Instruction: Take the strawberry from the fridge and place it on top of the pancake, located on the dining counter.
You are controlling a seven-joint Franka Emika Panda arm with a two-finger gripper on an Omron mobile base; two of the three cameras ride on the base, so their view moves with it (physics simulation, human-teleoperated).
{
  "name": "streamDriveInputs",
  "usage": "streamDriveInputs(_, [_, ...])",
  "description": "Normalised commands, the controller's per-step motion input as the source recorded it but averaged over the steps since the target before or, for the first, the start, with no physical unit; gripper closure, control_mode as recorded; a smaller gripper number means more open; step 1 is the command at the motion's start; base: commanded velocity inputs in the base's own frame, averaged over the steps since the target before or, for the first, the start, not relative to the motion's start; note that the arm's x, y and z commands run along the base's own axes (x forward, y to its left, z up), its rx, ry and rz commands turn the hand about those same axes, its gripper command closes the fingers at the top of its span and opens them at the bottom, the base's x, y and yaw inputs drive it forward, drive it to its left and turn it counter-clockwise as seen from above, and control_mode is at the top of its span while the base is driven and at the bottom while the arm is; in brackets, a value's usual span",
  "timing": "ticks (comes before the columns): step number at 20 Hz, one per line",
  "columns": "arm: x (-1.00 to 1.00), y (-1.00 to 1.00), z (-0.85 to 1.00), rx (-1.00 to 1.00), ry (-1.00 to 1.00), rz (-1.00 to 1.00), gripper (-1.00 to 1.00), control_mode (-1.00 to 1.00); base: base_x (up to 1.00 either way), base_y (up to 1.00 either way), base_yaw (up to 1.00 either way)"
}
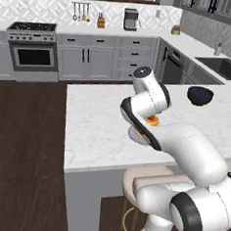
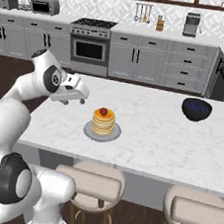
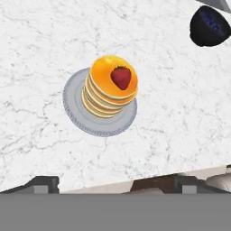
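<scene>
The strawberry (image 3: 121, 77) (image 2: 103, 112) lies on the orange top of the pancake (image 3: 108, 92) (image 2: 103, 122), which stands on a round grey plate (image 3: 74, 110) (image 2: 89, 131) on the marble dining counter (image 2: 151, 133) (image 1: 95, 121). My gripper (image 3: 115, 186) (image 2: 78, 96) hovers above and to the left of the stack. It is open, with nothing between its dark fingertips (image 3: 44, 183). In the left base view my arm covers most of the pancake (image 1: 153, 121). The fridge is out of view.
A dark blue bowl (image 2: 196, 109) (image 1: 200, 95) (image 3: 208, 26) sits on the counter's far right. Two round stools (image 2: 94, 182) (image 2: 197, 210) stand under the near edge. Beyond the island lie dark wood floor, a stove (image 2: 91, 44) and grey cabinets.
</scene>
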Motion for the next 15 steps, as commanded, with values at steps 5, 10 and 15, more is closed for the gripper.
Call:
streamDriveInputs(5, [-0.75,0.51,-0.19,-0.03,0.14,-0.03,-1.0,-1.0,0.0,0.0,0.0])
streamDriveInputs(10, [-0.3,0.73,-0.55,-0.05,0.38,0.0,-1.0,-1.0,0.0,0.0,0.0])
streamDriveInputs(15, [-0.13,0.92,-0.81,0.0,0.3,0.01,-1.0,-1.0,0.0,0.0,0.0])
